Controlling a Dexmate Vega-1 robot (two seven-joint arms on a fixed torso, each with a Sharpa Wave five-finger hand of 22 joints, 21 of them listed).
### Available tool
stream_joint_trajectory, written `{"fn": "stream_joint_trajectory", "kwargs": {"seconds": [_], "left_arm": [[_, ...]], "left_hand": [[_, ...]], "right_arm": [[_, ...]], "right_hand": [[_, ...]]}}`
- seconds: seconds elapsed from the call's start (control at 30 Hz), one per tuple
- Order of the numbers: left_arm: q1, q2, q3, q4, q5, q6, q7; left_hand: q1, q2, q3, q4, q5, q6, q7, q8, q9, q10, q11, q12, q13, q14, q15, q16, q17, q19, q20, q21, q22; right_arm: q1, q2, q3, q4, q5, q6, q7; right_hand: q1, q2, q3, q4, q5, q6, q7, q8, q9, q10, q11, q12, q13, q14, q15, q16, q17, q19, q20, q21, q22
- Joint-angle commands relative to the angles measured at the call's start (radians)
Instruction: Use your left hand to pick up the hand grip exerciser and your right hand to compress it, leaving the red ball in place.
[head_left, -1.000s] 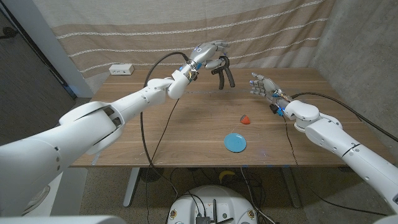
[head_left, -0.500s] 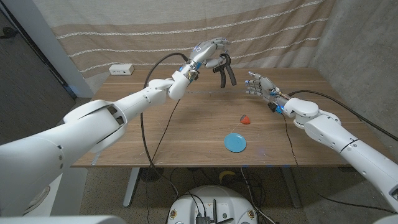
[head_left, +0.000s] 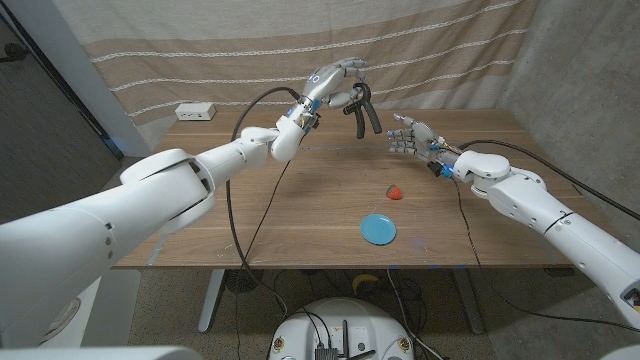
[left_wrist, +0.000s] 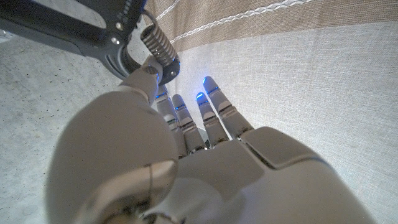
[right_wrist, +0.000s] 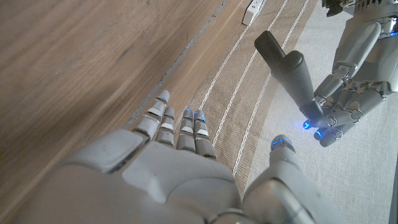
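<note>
Even, soft light; sharp focus; faint shadows

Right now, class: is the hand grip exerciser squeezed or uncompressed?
Uncompressed: the hand grip exerciser's handles splay apart, and the right hand is open beside it.

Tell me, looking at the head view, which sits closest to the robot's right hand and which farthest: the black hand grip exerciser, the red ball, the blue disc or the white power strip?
From the right hand, nearest first:
1. Hand grip exerciser, held up by the left hand, just beside the right fingers.
2. Red ball, on the table nearer the robot.
3. Blue disc, beyond the ball, nearer the table's front edge.
4. White power strip, far-left table corner.
</note>
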Motion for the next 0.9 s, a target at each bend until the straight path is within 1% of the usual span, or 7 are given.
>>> {"fn": "stream_joint_trajectory", "kwargs": {"seconds": [0.03,0.13,0.37,0.5,0.7,0.8,0.9], "left_arm": [[-0.043,-0.050,0.062,0.138,-0.074,-0.111,0.095],[-0.048,-0.056,0.075,0.155,-0.093,-0.118,0.098],[-0.049,-0.059,0.090,0.168,-0.137,-0.133,0.091],[-0.049,-0.058,0.095,0.168,-0.155,-0.139,0.085],[-0.044,-0.054,0.093,0.163,-0.176,-0.154,0.080],[-0.041,-0.053,0.091,0.161,-0.183,-0.161,0.081],[-0.038,-0.050,0.088,0.157,-0.185,-0.167,0.081]], "left_hand": [[0.000,0.014,0.002,0.003,0.003,0.023,0.028,0.168,0.210,0.025,-0.012,-0.002,0.004,0.014,-0.175,0.004,0.002,0.009,-0.023,0.008,0.004],[0.000,0.014,0.003,0.002,0.003,0.020,0.028,0.168,0.211,0.025,-0.010,-0.002,0.004,0.016,-0.175,0.004,0.002,0.009,-0.023,0.009,0.004],[0.000,0.014,0.003,0.002,0.003,0.017,0.033,0.169,0.211,0.028,-0.006,-0.002,0.004,0.017,-0.174,0.004,0.002,0.011,-0.022,0.011,0.004],[0.001,0.014,0.004,0.002,0.003,0.016,0.033,0.170,0.212,0.029,-0.005,-0.002,0.004,0.018,-0.175,0.003,0.002,0.011,-0.022,0.012,0.005],[0.002,0.014,0.004,0.001,0.003,0.019,0.031,0.173,0.212,0.027,-0.007,-0.004,0.004,0.017,-0.175,0.002,0.002,0.011,-0.023,0.014,0.005],[0.002,0.015,0.004,0.001,0.003,0.019,0.028,0.174,0.212,0.026,-0.014,-0.004,0.005,0.017,-0.177,0.002,0.003,0.011,-0.023,0.015,0.005],[0.002,0.014,0.003,0.001,0.003,0.020,0.024,0.174,0.211,0.026,-0.015,-0.005,0.005,0.018,-0.176,0.002,0.003,0.011,-0.024,0.016,0.005]], "right_arm": [[0.075,0.006,-0.036,0.048,0.020,-0.029,0.082],[0.083,0.011,-0.038,0.061,0.028,-0.022,0.105],[0.097,0.035,-0.036,0.111,0.067,0.012,0.175],[0.106,0.052,-0.035,0.147,0.092,0.040,0.226],[0.123,0.080,-0.036,0.200,0.125,0.071,0.297],[0.132,0.102,-0.035,0.241,0.152,0.093,0.348],[0.142,0.117,-0.036,0.271,0.170,0.103,0.394]], "right_hand": [[-0.015,-0.004,-0.007,0.002,0.006,0.008,0.030,0.005,0.001,0.005,0.012,0.004,-0.001,0.000,0.010,-0.001,0.002,0.003,0.011,-0.004,0.005],[-0.023,-0.008,-0.012,0.004,0.008,0.011,0.039,0.006,0.001,0.004,0.018,0.005,-0.001,-0.002,0.013,-0.001,0.003,0.003,0.013,-0.005,0.006],[-0.040,-0.017,-0.024,0.010,0.012,0.007,0.043,0.004,0.001,0.007,0.030,0.007,0.000,0.000,0.024,0.000,0.004,0.005,0.022,-0.009,0.006],[-0.054,-0.025,-0.033,0.013,0.015,0.001,0.038,0.002,0.001,0.011,0.043,0.009,0.000,0.004,0.033,0.002,0.005,0.011,0.026,-0.009,0.006],[-0.062,-0.030,-0.039,0.015,0.018,-0.005,0.036,0.001,0.001,0.015,0.046,0.011,0.000,0.011,0.039,0.005,0.006,0.014,0.028,-0.010,0.006],[-0.065,-0.031,-0.042,0.015,0.019,-0.006,0.035,0.000,0.001,0.016,0.047,0.011,0.000,0.012,0.040,0.005,0.006,0.018,0.027,-0.010,0.006],[-0.070,-0.035,-0.047,0.016,0.022,-0.008,0.033,0.001,0.001,0.034,0.057,0.018,0.000,0.024,0.047,0.009,0.005,0.026,0.029,-0.010,0.007]]}}
